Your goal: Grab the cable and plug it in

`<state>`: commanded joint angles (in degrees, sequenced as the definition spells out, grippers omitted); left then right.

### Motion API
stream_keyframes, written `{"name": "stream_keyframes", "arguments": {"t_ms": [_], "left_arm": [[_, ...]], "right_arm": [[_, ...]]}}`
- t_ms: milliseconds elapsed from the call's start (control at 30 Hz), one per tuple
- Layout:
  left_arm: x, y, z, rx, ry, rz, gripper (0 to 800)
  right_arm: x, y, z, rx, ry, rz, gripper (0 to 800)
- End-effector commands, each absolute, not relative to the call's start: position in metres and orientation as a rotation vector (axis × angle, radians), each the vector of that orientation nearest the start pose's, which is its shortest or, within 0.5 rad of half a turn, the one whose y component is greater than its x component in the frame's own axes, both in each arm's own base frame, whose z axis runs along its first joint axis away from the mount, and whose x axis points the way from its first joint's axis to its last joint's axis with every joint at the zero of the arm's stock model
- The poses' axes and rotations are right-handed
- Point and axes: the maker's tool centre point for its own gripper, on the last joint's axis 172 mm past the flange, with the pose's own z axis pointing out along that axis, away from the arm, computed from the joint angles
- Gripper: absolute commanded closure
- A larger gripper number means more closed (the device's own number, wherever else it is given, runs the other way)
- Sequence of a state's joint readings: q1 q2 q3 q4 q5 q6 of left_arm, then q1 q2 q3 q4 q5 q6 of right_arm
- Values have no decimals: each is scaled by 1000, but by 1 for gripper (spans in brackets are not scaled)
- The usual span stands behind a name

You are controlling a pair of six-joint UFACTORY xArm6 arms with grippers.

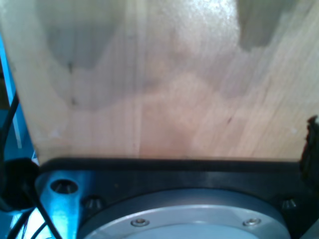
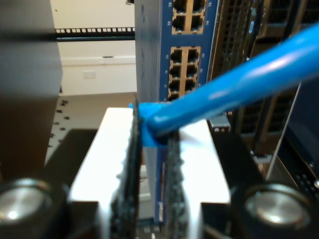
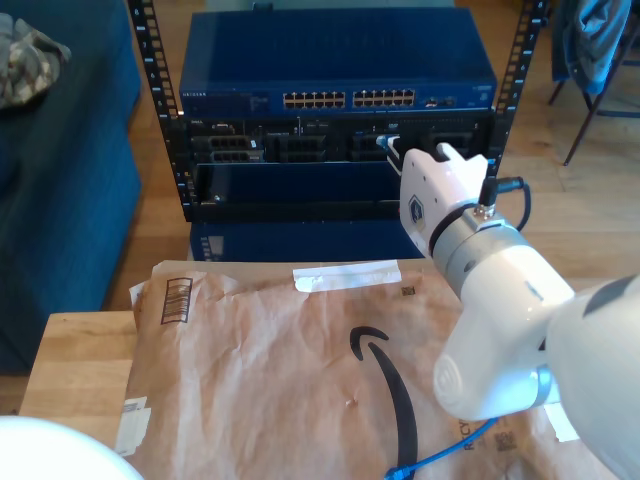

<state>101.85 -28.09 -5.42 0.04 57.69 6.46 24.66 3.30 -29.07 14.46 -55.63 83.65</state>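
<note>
Two jaws of my second gripper (image 2: 152, 149) pinch the cable (image 2: 239, 84) near the blue switch (image 2: 192, 59); my first gripper is open.

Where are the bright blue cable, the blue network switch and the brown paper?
Thin bright-blue cable (image 2: 234, 89): second wrist view, mid-length of its sheath.
Blue rack-mounted network switch (image 3: 335, 60): exterior view, top panel.
Brown paper mailer (image 3: 260, 370): exterior view, bare middle.
</note>
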Motion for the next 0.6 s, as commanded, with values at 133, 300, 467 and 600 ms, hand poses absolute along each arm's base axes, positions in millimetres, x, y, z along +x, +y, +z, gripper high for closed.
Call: {"name": "stream_keyframes", "arguments": {"t_ms": [133,300,467,600], "left_arm": [[-26,123,24,1871,2054,-349,0],[-26,123,24,1871,2054,-349,0],[-26,123,24,1871,2054,-349,0],[-26,123,24,1871,2054,-349,1]], "right_arm": [[548,173,318,-1353,1103,-1038,800],[560,170,321,-1286,1116,-1059,800],[570,155,313,-1211,1169,-1096,800],[581,148,305,-1148,1199,-1144,800]]}}
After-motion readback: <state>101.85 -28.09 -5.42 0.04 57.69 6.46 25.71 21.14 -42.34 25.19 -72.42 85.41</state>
